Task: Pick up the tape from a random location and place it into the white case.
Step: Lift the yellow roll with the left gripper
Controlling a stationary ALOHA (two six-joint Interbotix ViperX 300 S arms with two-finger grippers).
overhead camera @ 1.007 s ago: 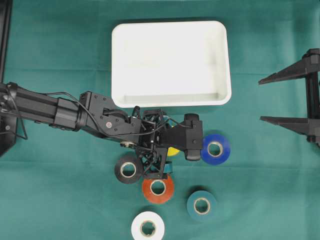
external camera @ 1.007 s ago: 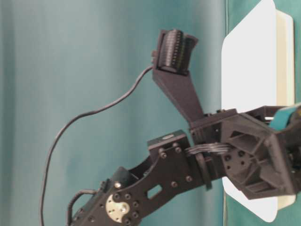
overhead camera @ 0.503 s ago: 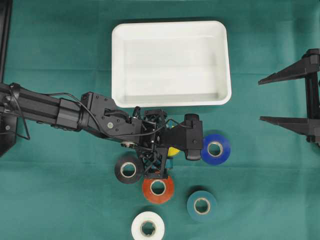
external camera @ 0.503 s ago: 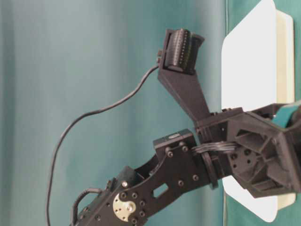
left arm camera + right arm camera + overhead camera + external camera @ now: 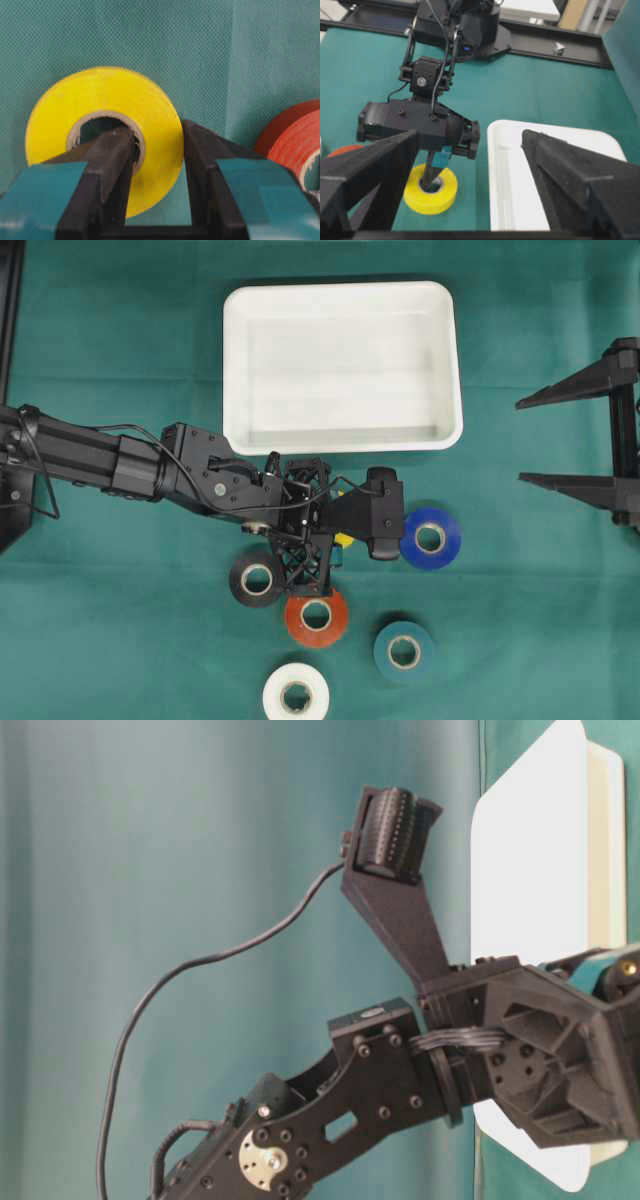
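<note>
My left gripper (image 5: 155, 165) is pinching the flat yellow roll of plastic tape (image 5: 105, 130): one finger sits down inside the cardboard core, the other presses against the outer face, so the roll's wall is clamped between them. The roll lies flat on the green cloth table cover (image 5: 240, 60), directly under my wrist, its hole facing up.

What matters for the coming move is where the large shallow white plastic case (image 5: 340, 365) lies from this grip. In the overhead view it is just beyond my fingertips, toward the top of the picture, and its near rim runs parallel to my reach, close to the wrist. Its long axis lies across my path, so I judge almost any spot past that rim would do. The rim is raised, so I would expect to lift first and then carry over it.

Beside my gripper, on the side away from the case, sit a red tape roll (image 5: 316, 617) and a black tape roll (image 5: 257, 579), both close; a blue one (image 5: 431, 537) lies off to the side.

My right gripper (image 5: 560, 437) is spread wide and well apart from all of it; the left arm is plainly the nearer.
</note>
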